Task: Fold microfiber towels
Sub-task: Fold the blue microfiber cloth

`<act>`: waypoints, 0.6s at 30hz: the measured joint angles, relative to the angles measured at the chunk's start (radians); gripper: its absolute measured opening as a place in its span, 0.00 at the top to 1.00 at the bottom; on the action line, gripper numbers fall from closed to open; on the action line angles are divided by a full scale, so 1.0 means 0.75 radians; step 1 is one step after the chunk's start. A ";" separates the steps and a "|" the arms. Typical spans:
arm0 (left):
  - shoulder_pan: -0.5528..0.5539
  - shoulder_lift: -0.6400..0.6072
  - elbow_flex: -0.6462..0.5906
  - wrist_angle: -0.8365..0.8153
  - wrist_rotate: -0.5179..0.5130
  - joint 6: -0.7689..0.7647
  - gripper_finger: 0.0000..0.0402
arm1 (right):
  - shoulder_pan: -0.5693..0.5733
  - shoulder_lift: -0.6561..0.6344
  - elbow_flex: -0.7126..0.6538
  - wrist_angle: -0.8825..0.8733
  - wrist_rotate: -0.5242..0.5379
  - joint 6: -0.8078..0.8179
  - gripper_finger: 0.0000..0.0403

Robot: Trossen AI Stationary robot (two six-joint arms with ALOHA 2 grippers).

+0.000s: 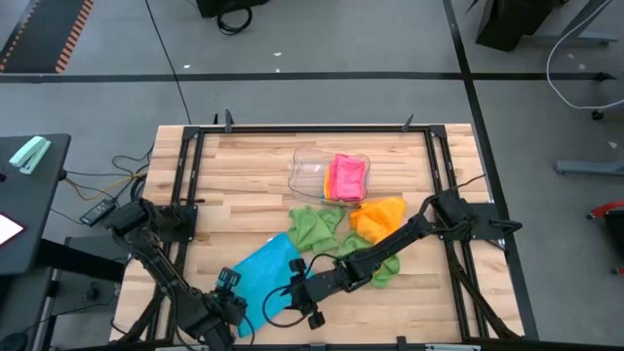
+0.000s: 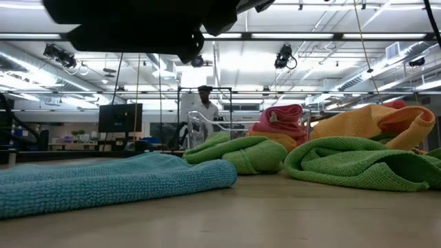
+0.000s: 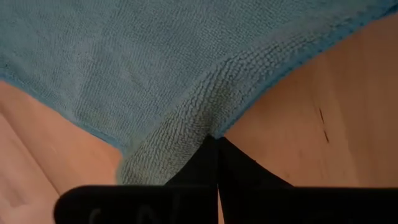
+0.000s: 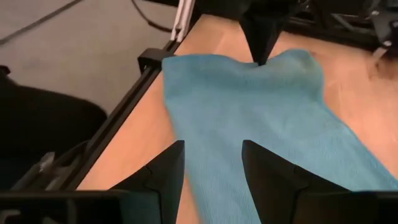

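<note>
Blue towel (image 4: pixel 261 124) spread across the wooden table (image 4: pixel 134 134), centre frame. Right pincer (image 4: pixel 211 165) parted above it, bottom. Left pincer (image 4: pixel 261 53) pinching its far edge, top centre.

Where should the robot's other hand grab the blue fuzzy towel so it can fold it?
Probably by a free corner or hem of the blue microfiber towel, coming down from above. It lies flat on the wooden table, so only thin edges can be pinched. The left gripper already pinches the near edge; the open right gripper hovers over the opposite side.
</note>
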 joint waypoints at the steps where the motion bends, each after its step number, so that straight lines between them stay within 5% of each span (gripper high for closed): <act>1: 0.007 -0.005 0.000 -0.001 0.009 0.000 0.99 | 0.008 0.007 0.000 0.021 0.030 0.005 0.58; 8: 0.082 -0.094 0.001 -0.041 0.043 0.000 0.98 | 0.058 0.007 0.001 0.060 0.221 0.070 0.58; 18: 0.189 -0.115 -0.003 -0.069 0.099 0.102 0.98 | 0.078 0.007 0.001 0.019 0.234 0.263 0.57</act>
